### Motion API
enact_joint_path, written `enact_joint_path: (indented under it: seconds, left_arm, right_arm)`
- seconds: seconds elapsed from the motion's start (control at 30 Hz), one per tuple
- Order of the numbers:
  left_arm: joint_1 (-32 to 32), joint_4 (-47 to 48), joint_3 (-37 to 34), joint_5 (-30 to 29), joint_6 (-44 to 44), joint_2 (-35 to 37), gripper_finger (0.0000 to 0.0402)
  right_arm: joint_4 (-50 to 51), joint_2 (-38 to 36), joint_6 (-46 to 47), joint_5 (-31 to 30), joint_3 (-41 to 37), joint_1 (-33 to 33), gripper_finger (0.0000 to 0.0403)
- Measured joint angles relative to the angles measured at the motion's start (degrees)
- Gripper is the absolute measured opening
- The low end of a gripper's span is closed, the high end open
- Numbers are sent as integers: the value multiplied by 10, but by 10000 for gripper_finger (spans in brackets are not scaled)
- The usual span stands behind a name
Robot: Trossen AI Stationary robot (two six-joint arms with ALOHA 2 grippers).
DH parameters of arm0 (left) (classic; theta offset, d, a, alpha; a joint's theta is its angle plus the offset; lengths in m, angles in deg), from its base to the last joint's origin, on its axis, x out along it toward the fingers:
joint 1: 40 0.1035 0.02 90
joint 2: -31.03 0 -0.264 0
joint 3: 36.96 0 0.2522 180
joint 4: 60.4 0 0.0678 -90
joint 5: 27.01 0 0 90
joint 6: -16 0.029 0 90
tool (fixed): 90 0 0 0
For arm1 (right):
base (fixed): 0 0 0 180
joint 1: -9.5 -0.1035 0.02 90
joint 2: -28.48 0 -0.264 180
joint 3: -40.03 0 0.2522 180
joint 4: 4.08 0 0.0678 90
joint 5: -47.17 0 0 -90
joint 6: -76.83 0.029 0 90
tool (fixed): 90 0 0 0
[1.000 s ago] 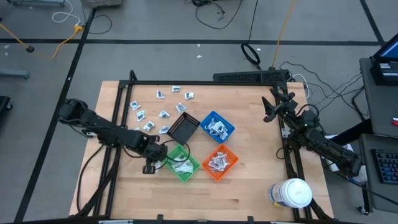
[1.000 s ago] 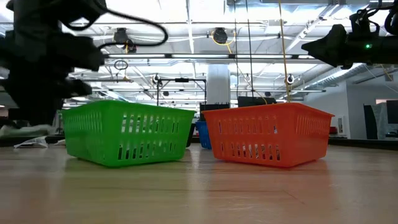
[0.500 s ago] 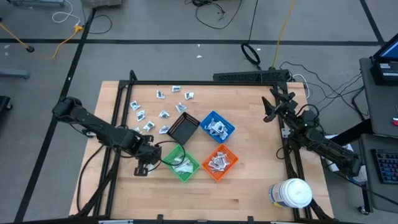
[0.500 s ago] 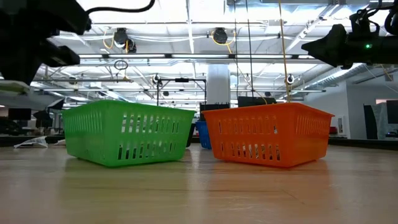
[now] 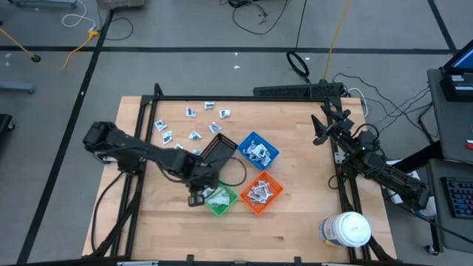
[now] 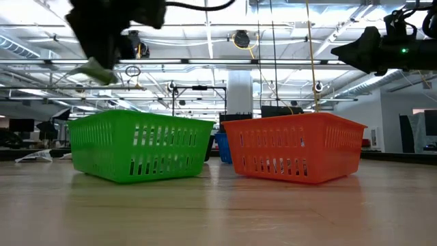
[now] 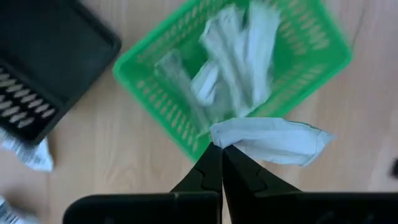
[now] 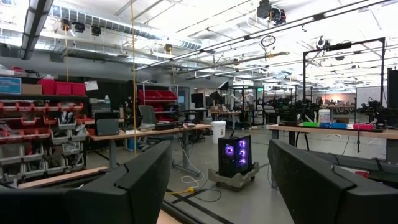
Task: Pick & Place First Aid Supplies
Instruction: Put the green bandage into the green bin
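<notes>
My left gripper [image 5: 196, 198] hangs over the near left rim of the green bin [image 5: 219, 196], shut on a white flat packet [image 7: 273, 140]. In the low view the gripper [image 6: 102, 61] and packet [image 6: 94, 70] are well above the bin [image 6: 140, 145]. Several white packets [image 7: 236, 56] lie inside that bin. More loose packets [image 5: 192, 127] lie flat on the table's far left part. My right gripper [image 5: 322, 125] stands open and raised at the table's right edge, with nothing between its fingers [image 8: 137, 180]. My left gripper pinches the packet by one end [image 7: 219, 135] between its two fingertips. The fingers come from above, pointing down. The packet sticks out sideways from the tips, lifted clear of the table and above the green bin's rim [image 7: 186, 140].
The black bin [image 5: 218, 151], blue bin [image 5: 257, 150] and orange bin [image 5: 260, 192] stand close around the green one; blue and orange hold packets. A large white jar [image 5: 346, 229] stands at the near right corner. Bare wood lies along the near edge.
My left gripper, shut throughout, has risen from low over the table left of the green bin. It has gone toward the table's right, over that bin's rim. The white packet has come up with it, lifted clear of the table.
</notes>
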State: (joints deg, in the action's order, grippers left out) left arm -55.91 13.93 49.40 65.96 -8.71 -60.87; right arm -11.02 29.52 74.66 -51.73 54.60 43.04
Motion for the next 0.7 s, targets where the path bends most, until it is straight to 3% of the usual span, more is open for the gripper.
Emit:
enact_joint_path:
  seconds: [0.27,0.7]
  left_arm:
    - [25,26,105,6,-6,-68,0]
    - [25,19,105,-16,-75,-153,0]
  right_arm:
    - [0,0,0,0,0,0,263]
    - [0,0,0,0,0,0,263]
